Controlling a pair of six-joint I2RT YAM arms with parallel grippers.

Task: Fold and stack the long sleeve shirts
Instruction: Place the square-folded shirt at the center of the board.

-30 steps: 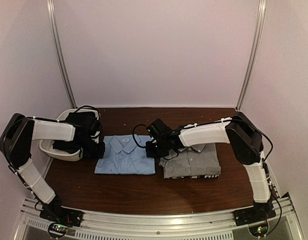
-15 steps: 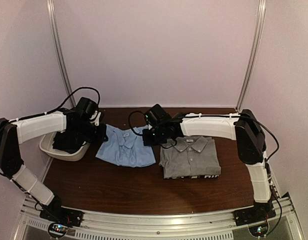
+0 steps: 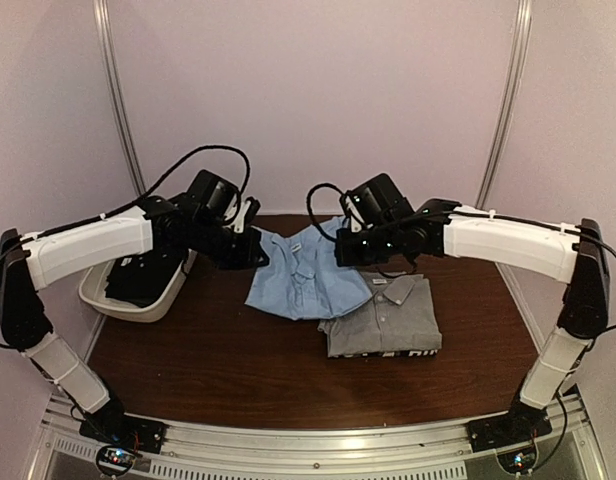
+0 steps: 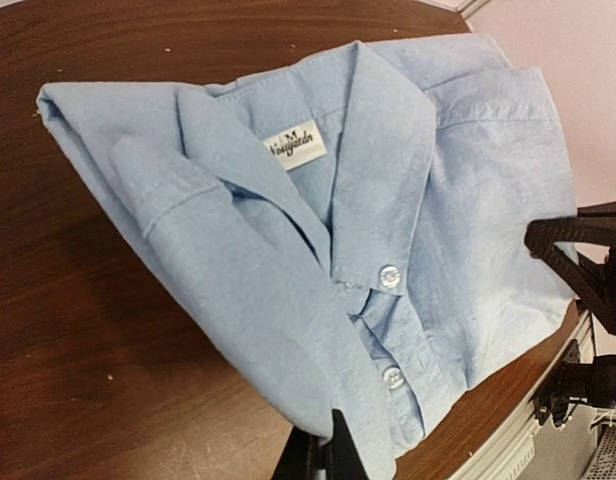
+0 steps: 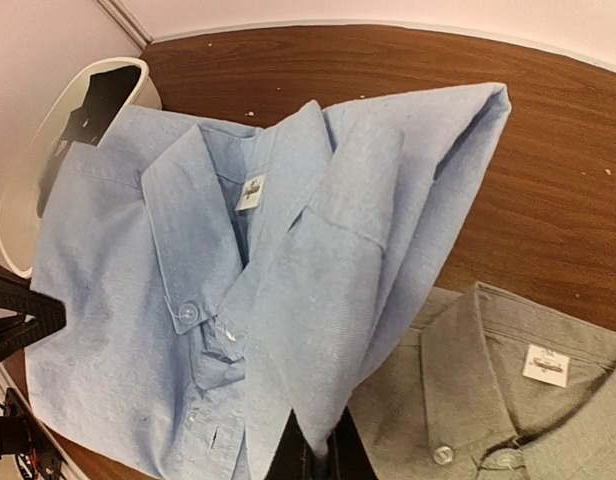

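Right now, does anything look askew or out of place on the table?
Only the light blue shirt: it hangs tilted and sagging, pinched at its edges by both arms' jaws, rather than lying flat. The grey shirt lies flat and neatly folded.

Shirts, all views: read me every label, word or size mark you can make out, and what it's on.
"M": on the white neck label of the light blue shirt, left wrist view.
Script line under it: too blurred to read.
Right wrist view, collar label of the grey shirt: too small to read.
Top view, white lettering at the grey shirt's near edge: cut off, unreadable.
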